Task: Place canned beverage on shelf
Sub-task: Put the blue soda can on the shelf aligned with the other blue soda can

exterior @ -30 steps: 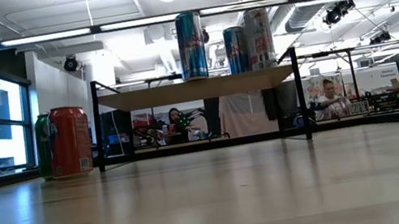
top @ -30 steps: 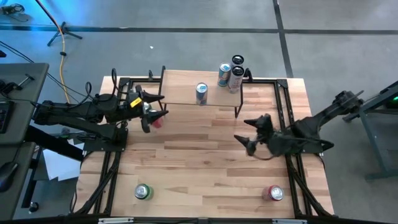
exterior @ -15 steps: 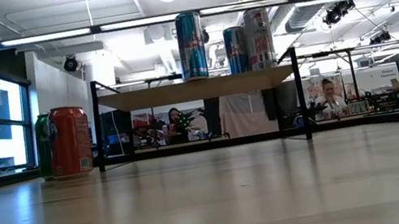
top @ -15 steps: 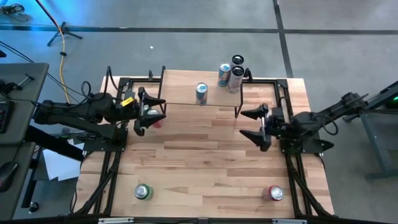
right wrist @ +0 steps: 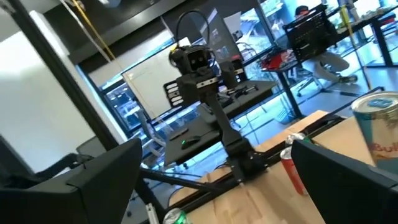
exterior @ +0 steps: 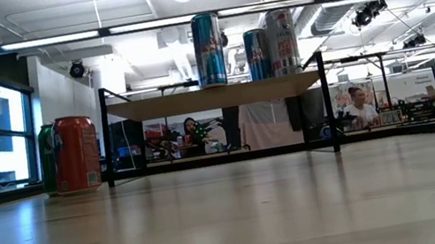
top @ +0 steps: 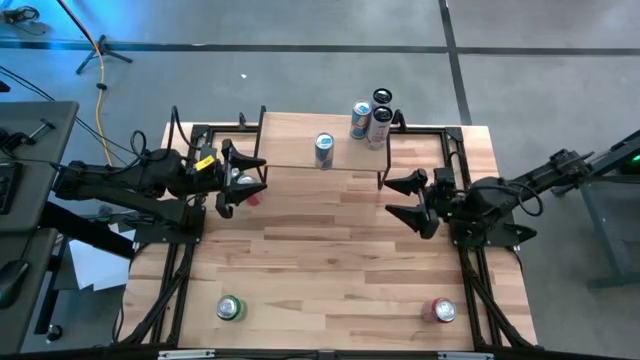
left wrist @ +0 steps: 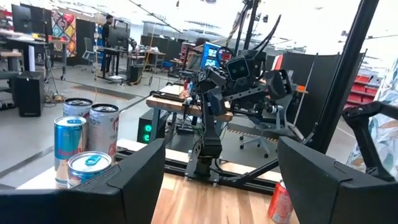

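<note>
We find the left gripper at the shelf's left end, its fingers spread partway and empty, well above a can with a pale top and red below it. From above it looks gripped, but we judge it standing on the table just beside the shelf edge, not yet on the board. The right gripper hangs near the shelf's right legs, fingers wide apart and holding nothing.

Four cans already stand on the shelf: a blue can mid-board and three at the far right corner. A green can and a red can wait on the near table, well apart.

How will it handle? We reckon a drinks can is stiff if full, easily dented if empty, smooth and slippery, tall enough to tip. Best taken across the middle of the wall, kept upright.

The overhead view gives us both arms. The low view shows no arm, but it shows the shelf raised on legs, its cans upright, and two table cans by its left end overlapping. The left wrist view adds the opposite arm facing us.
</note>
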Controlling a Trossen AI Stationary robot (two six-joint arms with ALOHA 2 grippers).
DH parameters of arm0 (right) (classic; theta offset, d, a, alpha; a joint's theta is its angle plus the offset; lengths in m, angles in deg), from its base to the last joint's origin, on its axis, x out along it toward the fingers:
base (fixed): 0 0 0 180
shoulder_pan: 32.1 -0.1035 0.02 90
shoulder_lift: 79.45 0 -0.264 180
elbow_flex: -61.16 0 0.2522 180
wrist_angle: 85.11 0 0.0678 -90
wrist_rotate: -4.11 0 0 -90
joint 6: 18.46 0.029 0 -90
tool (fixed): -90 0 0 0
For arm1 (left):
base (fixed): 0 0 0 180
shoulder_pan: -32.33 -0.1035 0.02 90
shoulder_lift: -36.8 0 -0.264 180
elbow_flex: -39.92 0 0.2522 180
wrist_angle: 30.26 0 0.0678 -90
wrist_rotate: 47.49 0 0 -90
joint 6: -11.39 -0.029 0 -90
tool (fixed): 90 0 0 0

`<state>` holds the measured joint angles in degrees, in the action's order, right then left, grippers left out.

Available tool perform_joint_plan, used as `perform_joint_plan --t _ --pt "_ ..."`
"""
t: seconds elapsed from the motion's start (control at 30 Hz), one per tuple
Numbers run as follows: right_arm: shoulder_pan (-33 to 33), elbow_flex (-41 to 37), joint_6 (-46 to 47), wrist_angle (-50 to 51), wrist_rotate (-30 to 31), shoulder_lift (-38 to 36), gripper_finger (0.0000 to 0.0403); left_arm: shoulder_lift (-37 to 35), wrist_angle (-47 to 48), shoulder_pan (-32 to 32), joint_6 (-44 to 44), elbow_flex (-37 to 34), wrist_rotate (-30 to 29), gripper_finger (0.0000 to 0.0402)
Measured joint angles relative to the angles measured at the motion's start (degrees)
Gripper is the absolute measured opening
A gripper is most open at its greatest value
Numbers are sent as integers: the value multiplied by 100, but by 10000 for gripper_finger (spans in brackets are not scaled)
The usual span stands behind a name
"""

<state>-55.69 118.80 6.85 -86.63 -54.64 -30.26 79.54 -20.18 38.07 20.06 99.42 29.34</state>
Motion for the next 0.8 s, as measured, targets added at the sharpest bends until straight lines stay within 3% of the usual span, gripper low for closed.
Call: perform_joint_plan --t 0.23,0.47,0.6,0.8 --pt "174 0 527 -15 5 -4 399 0 -2 0 -138 0 0 268" --pt "262 2 -251 -64 7 -2 375 0 36 0 -83 0 0 268" --pt "310 2 -467 -62 5 -2 308 0 69 -1 -89 0 0 268" --pt "310 2 -634 -20 4 -2 162 0 81 0 -93 0 0 268"
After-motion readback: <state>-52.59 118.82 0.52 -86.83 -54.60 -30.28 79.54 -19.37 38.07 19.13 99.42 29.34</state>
